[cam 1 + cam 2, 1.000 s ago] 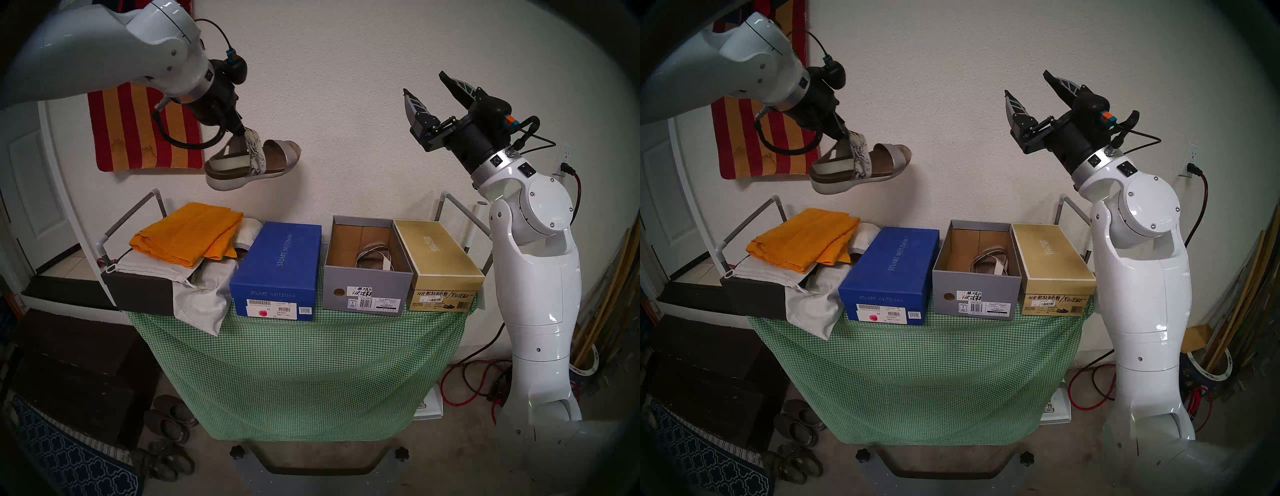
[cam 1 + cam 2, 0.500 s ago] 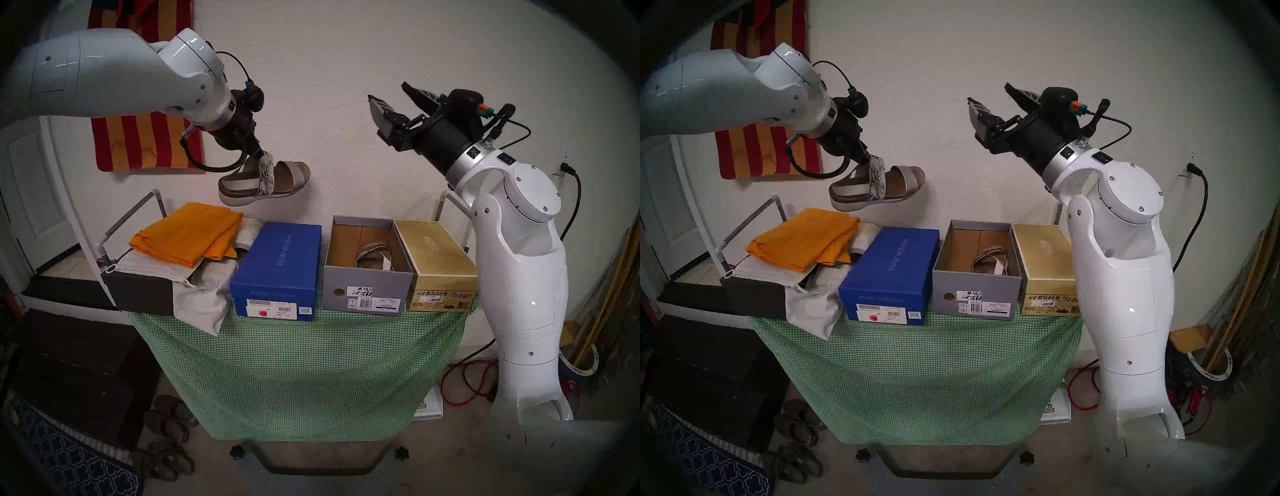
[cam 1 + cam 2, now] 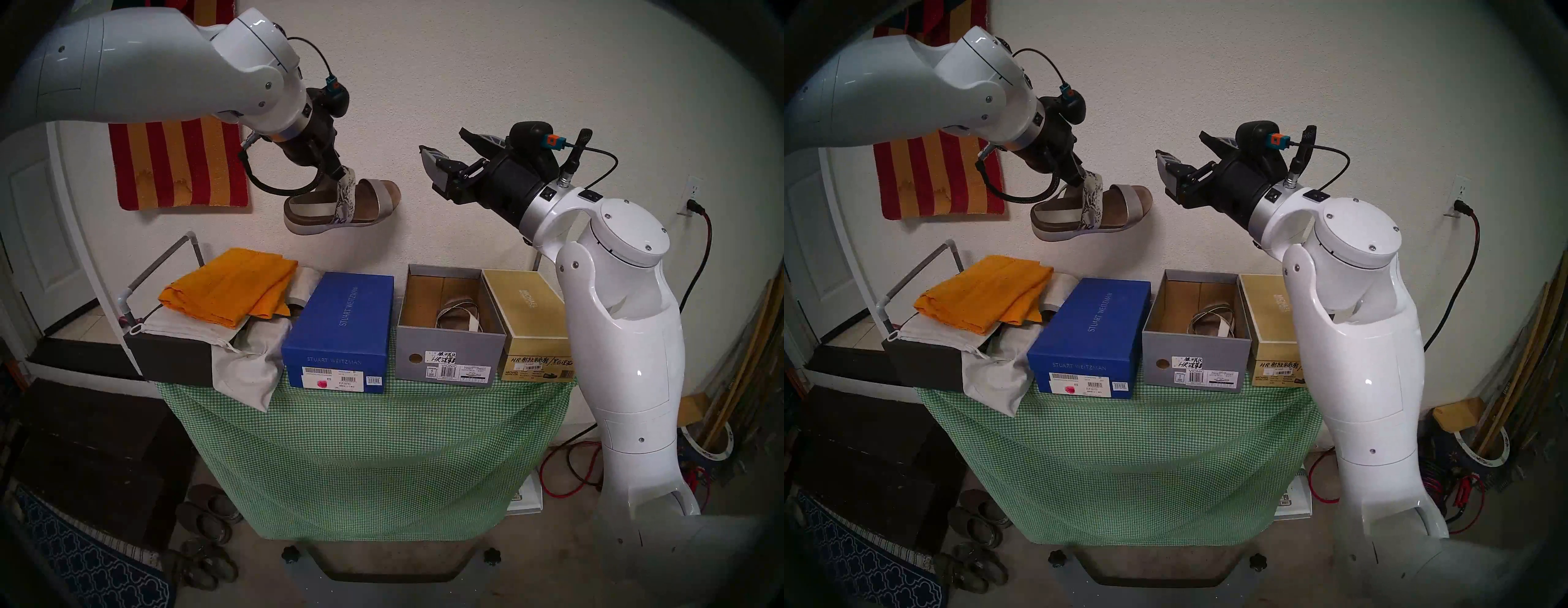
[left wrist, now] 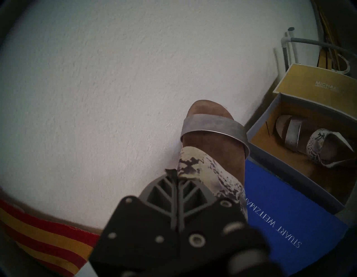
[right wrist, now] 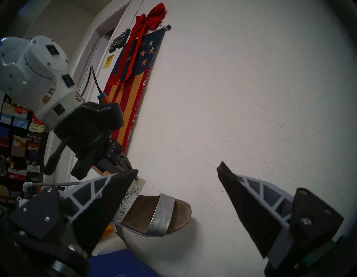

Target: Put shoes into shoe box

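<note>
One sandal (image 3: 456,316) boxed, second sandal (image 3: 339,208) pinched by its strap in my left gripper (image 3: 339,173) above the blue box (image 3: 339,331); right gripper (image 3: 445,146) open, empty; next hand the sandal over to the right gripper.

Green-checked tablecloth (image 3: 369,446) — blue box (image 3: 339,331) — red-orange striped hanging (image 3: 178,165)

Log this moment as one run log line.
left pincer: shut on sandal strap, above blue box | right pincer: open, empty | grey box: open, other sandal inside
</note>
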`<control>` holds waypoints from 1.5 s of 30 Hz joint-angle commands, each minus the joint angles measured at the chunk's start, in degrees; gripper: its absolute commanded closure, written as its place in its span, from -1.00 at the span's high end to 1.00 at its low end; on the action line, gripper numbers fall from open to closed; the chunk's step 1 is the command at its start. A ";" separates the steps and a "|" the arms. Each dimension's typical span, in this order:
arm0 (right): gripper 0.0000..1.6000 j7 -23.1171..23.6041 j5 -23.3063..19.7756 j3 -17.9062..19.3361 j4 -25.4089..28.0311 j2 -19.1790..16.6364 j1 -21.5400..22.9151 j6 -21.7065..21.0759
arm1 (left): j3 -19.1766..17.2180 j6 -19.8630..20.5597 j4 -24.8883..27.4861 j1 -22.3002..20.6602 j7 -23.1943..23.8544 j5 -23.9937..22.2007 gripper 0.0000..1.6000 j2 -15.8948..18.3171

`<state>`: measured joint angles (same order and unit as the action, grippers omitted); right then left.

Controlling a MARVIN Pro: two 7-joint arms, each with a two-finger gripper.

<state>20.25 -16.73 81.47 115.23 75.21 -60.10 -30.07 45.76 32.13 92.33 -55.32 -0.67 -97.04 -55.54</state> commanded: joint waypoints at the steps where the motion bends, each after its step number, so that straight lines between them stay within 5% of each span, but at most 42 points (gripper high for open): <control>1: 1.00 -1.59 0.39 -0.24 -2.58 1.56 0.61 0.49 | -1.31 1.61 6.01 -5.50 -5.05 -0.80 -1.00 2.24; 13: 1.00 -3.68 1.83 -2.33 -5.86 3.40 -1.45 2.18 | -1.86 2.61 9.40 -6.20 -11.76 -3.10 -1.00 3.51; 34: 1.00 -7.11 2.31 -8.27 -7.44 9.04 1.96 3.12 | -1.90 2.59 9.77 -6.24 -12.99 -3.85 -1.00 3.56; 45: 1.00 -8.04 2.89 -8.21 -12.33 9.16 0.95 9.02 | -1.86 2.54 9.80 -6.26 -13.05 -3.89 -1.00 3.54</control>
<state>12.56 -14.08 72.96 106.11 83.45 -59.63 -24.96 44.27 34.78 102.28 -61.15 -13.60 -101.14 -51.83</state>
